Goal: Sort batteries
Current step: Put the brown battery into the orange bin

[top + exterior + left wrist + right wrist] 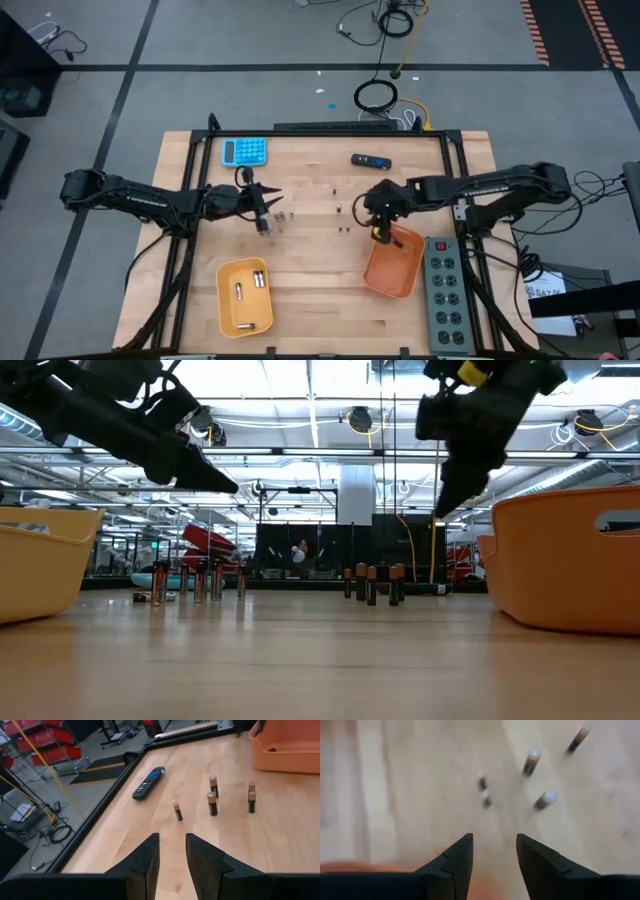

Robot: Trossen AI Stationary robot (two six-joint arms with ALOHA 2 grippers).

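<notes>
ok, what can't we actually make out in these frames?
- Orange tray contents: in the high view the right gripper overlaps its rim; in the low view its wall blocks the inside.
- Standing batteries: too small in the high view to count or size.
- Right wrist view: batteries blurred; type unreadable.
- Yellow tray: cut off by the low view's edge, its batteries hidden.
- Left gripper: jaws apart, empty.

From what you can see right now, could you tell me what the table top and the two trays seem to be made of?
The table top looks like pale wood with a smooth sealed finish: plank seams and grain show, and it carries a soft sheen in the low view. The yellow tray and the orange tray look like moulded plastic, matte and uniformly coloured with rounded rims, though that is judged by look alone.
</notes>
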